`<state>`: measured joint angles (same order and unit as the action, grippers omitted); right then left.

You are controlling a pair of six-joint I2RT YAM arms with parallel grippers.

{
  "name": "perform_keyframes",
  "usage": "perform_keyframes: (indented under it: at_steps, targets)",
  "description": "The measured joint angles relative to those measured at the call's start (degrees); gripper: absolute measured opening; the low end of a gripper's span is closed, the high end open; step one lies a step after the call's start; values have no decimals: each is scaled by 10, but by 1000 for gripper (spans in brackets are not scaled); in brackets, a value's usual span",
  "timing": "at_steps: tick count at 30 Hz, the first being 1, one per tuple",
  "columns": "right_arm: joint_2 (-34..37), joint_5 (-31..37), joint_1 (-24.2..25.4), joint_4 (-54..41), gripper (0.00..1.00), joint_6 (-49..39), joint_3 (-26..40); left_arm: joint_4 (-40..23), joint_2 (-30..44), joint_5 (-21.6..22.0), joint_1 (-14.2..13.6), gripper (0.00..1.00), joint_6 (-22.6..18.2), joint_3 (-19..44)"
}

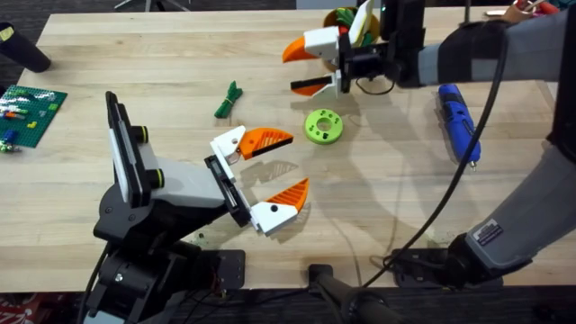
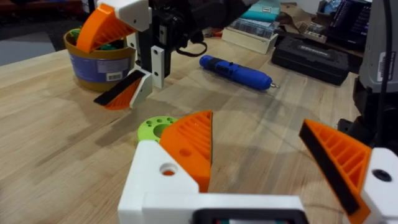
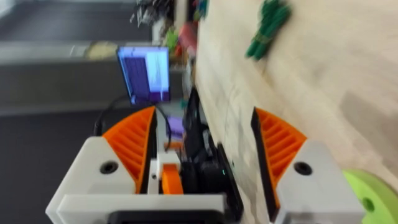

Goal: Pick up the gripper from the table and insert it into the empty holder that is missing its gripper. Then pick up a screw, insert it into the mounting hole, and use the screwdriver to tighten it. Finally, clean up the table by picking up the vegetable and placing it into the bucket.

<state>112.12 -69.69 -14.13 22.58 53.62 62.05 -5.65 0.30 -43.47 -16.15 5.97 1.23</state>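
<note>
The vegetable [image 1: 229,99] lies on the table [image 1: 180,54], well left of the bucket [image 1: 340,18], so cleanup is not done; the screwdriver [image 1: 457,120] lies right of the green disc [image 1: 323,126]. Both the left gripper [image 1: 274,167] and right gripper [image 1: 310,65] are spread, holding nothing. The bucket holds green and red toys.
</note>
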Motion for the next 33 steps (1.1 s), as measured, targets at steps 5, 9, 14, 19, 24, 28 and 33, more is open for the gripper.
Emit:
perform_keyframes:
  at_steps: [5, 9, 14, 19, 24, 28, 33]
  targets:
    - [0, 2, 7, 0, 817, 0, 7, 2, 0, 1, 0, 982, 1, 0]
    - [0, -9, 2, 66, 817, 30, 7, 2, 0, 3, 0, 982, 1, 0]
    - [0, -20, -10, 85, 817, 67, 7, 3, 0, 7, 0, 982, 1, 0]
    - [0, -25, -11, 156, 817, 83, 7, 3, 0, 9, 0, 982, 1, 0]
    - [-27, -39, -3, 213, 817, 90, 7, 3, 0, 9, 0, 982, 1, 0]
    - [-53, -51, 4, 220, 817, 89, 7, 3, 0, 9, 0, 982, 1, 0]
    - [-55, -22, 17, 178, 817, 63, 7, 3, 0, 9, 0, 982, 1, 0]
